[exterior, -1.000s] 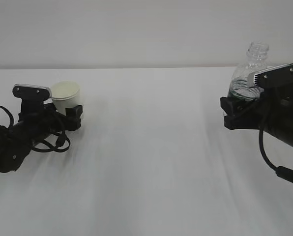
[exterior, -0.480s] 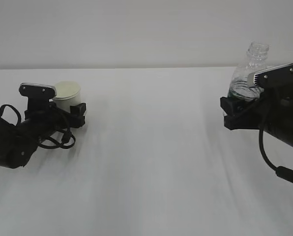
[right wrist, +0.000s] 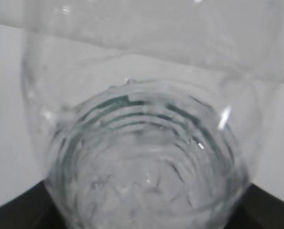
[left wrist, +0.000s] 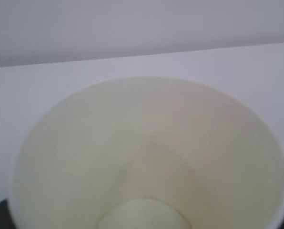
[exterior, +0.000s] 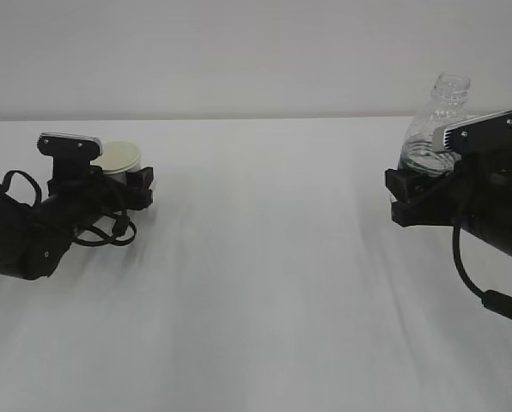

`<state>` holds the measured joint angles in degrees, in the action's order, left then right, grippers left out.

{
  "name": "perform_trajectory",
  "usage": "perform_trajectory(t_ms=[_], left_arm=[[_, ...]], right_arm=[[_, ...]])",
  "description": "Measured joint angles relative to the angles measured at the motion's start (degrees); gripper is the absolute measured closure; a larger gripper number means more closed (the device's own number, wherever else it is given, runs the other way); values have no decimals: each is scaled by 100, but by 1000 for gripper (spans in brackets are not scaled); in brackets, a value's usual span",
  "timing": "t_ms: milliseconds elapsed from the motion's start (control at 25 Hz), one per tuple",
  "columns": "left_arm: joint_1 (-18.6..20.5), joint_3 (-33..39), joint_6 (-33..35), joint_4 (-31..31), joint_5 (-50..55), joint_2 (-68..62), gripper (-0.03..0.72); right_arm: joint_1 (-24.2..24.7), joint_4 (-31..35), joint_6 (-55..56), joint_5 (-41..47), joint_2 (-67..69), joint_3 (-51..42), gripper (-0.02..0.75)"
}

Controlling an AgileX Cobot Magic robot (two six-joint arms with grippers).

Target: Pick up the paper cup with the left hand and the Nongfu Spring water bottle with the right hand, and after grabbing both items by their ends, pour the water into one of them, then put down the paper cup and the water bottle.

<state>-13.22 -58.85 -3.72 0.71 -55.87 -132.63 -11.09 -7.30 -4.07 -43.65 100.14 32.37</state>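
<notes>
Exterior view: the left end effector (exterior: 129,187) lies low over the white counter (exterior: 265,283) at the far left, its black fingers set around the lower body of the paper cup (exterior: 119,158). Only the cup's rolled rim and pale cream inside rise above the fingers, just beside the grey-white camera module (exterior: 70,143). The jaws stand fully open around the cup and do not grip it; whether its base touches the counter cannot be told.

Left wrist view: the paper cup (left wrist: 147,157) fills the frame, mouth upward. Its inside is pale cream, and no liquid can be made out in it.

Exterior view: at the far right, the right end effector (exterior: 411,196) is closed on the lower part of the Nongfu Spring water bottle (exterior: 436,129), which stands upright with its uncapped neck above the arm's camera module (exterior: 484,130). A dark green band shows just above the fingers.

Right wrist view: the bottle (right wrist: 147,157) is seen close, clear and ribbed, with green rings. Its water level cannot be told.
</notes>
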Motion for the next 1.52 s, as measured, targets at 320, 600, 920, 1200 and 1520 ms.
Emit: perform_trajectory(t_ms=[320, 600, 920, 1200, 1520], left_arm=[[0, 0, 0, 0, -38, -109, 101], [0, 0, 0, -19, -49, -118, 143], [0, 0, 0, -19, -69, -118, 209], [0, 0, 0, 144, 201, 192, 216], [0, 234, -176, 780, 573, 800, 220]], right_arm=[[0, -8, 0, 0, 0, 0, 246], [0, -8, 0, 0, 0, 0, 246], [0, -8, 0, 0, 0, 0, 247], [0, -8, 0, 0, 0, 0, 247], [0, -8, 0, 0, 0, 0, 247]])
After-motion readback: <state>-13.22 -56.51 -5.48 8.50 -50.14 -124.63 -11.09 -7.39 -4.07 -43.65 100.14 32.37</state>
